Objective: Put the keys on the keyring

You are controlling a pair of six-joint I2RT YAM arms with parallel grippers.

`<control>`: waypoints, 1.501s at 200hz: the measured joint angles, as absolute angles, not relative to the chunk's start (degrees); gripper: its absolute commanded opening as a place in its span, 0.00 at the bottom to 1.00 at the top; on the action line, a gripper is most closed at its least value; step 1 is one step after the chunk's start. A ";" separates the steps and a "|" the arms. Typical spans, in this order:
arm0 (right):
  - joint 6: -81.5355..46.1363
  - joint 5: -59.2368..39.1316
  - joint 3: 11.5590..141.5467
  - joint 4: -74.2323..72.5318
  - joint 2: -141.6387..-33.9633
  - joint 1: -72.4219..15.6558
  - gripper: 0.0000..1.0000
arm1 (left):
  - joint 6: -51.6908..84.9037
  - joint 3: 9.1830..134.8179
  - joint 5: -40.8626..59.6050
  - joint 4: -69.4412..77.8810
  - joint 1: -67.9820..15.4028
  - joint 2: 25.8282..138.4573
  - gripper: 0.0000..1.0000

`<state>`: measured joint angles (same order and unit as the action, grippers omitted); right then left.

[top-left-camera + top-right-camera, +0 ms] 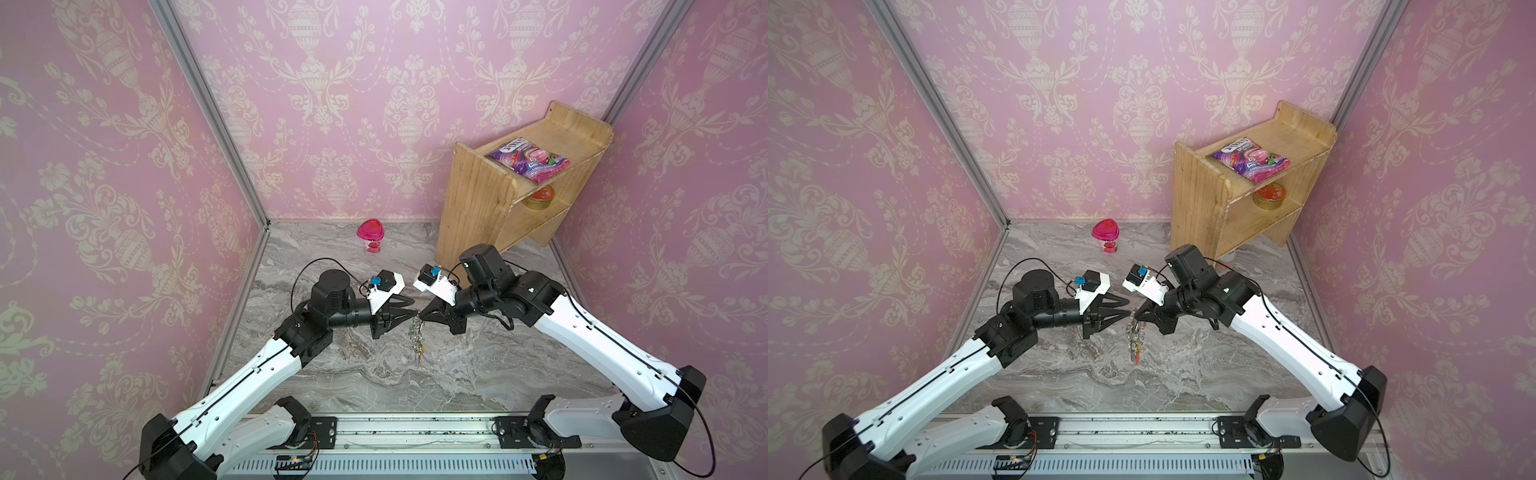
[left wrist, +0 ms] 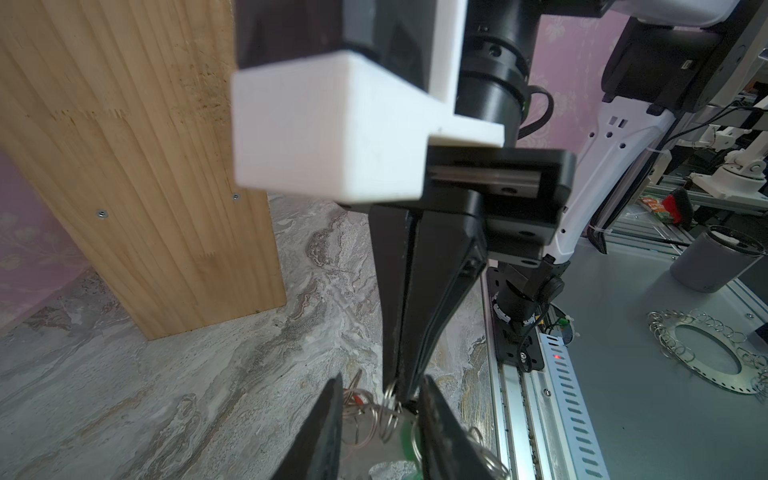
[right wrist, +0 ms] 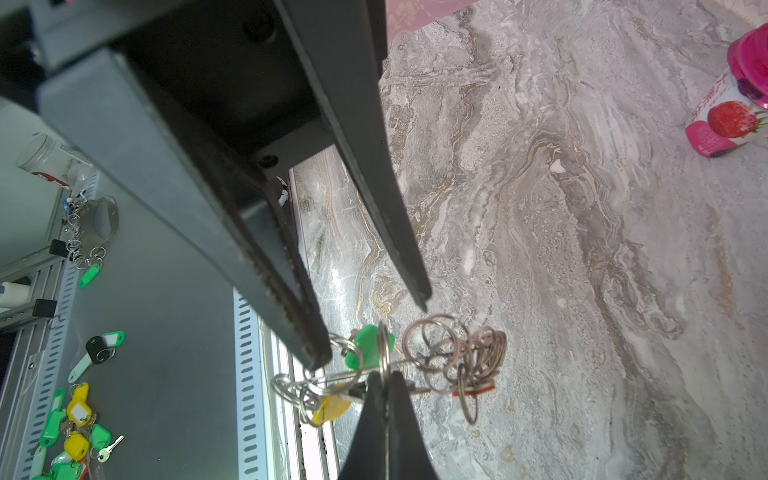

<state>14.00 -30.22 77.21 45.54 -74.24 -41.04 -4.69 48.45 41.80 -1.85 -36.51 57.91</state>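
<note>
The keyring (image 1: 417, 337) (image 1: 1133, 338) hangs edge-on above the marble table in both top views, a grey plate with metal rings (image 3: 457, 353) and green (image 3: 365, 345), yellow (image 3: 332, 407) and red tags. My right gripper (image 1: 423, 316) (image 1: 1136, 316) (image 3: 384, 376) is shut on one ring at its top. My left gripper (image 1: 414, 306) (image 1: 1128, 306) (image 2: 380, 399) faces it, jaws apart, one finger on each side of the rings (image 2: 384, 411) and the green tag (image 2: 405, 436). I cannot make out the keys in the cluster.
A wooden shelf (image 1: 498, 199) stands at the back right, holding a purple packet (image 1: 528, 160) and a tin (image 1: 540, 195). A pink-lidded cup (image 1: 369, 237) sits near the back wall. Spare tags (image 3: 75, 415) and another ring plate (image 2: 706, 353) lie on the bench beyond the front rail.
</note>
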 measured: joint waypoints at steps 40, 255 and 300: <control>14.00 -30.26 77.21 45.32 -74.24 -41.04 0.00 | -4.67 48.21 42.59 -1.83 -36.60 59.18 0.28; 13.98 -30.87 77.32 45.41 -74.24 -41.01 0.06 | -3.77 48.05 46.22 -1.13 -36.71 60.55 0.00; 13.26 -30.17 77.14 44.66 -72.40 -40.97 0.29 | -2.96 46.30 46.17 2.24 -37.04 60.16 0.00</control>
